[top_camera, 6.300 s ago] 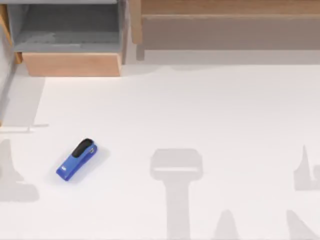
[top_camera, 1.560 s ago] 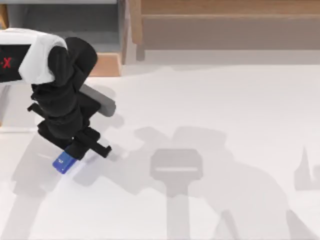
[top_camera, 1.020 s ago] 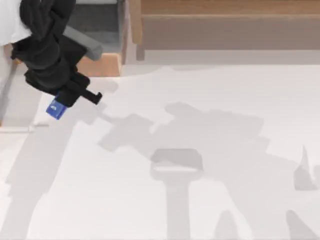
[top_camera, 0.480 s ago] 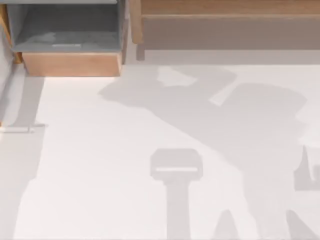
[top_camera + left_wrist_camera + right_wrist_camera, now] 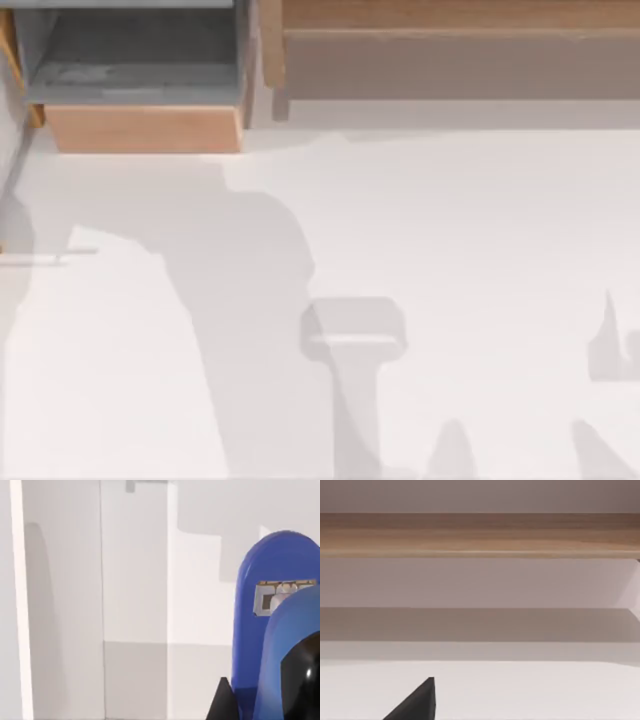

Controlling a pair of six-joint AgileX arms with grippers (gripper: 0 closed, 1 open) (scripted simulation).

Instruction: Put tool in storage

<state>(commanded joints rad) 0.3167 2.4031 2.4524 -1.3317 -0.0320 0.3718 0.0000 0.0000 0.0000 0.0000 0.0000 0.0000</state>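
The tool, a bright-blue stapler (image 5: 250, 630) with a black top piece (image 5: 300, 680), looms close in the left wrist view. It is held off the white surface, with a small metal plate showing on its underside. My left gripper (image 5: 260, 707) is shut on it, and one black fingertip (image 5: 222, 705) shows beside the blue body. The storage is an open drawer (image 5: 145, 128) with a wooden front and grey inside, at the table's far left corner in the top view. One dark fingertip (image 5: 417, 702) of my right gripper shows low in the right wrist view, facing a wooden shelf (image 5: 480, 535).
A long wooden shelf unit (image 5: 450, 40) runs along the far edge, to the right of the drawer. A wide arm shadow (image 5: 240, 330) lies across the left half of the white table (image 5: 480, 240).
One second ago my left arm held the stapler near the drawer's front in the top view. It has since left that view, and its shadow has swept from right to left across the table.
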